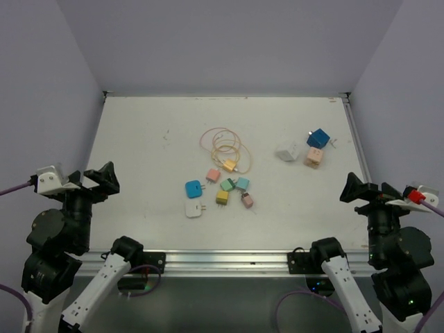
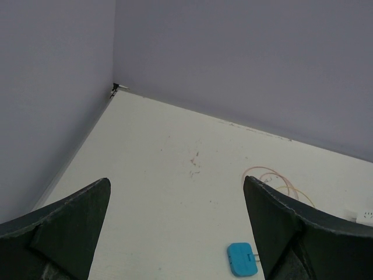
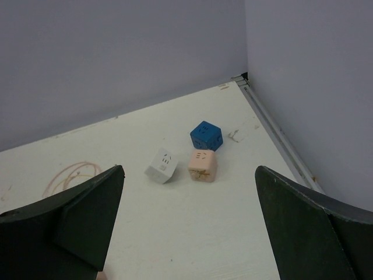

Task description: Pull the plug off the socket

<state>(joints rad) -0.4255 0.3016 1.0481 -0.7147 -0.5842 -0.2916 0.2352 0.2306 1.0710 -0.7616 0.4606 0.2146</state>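
Hovering at the near edge, the left gripper (image 1: 99,179) and right gripper (image 1: 355,189) are gaping wide, gripping nothing. The blue cube socket (image 3: 206,135), peach cube socket (image 3: 202,165) and white cube socket (image 3: 161,165) are sitting far right (which one is carrying the plug is unclear). The approach is not yet begun; the right arm is likely needing to reach there next.

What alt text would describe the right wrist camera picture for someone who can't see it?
Three socket cubes cluster on a white table near its far right corner: a blue cube, a white cube and a peach cube. The right gripper's two dark fingers frame the bottom of the view, spread open and empty; a coiled cable lies at left.
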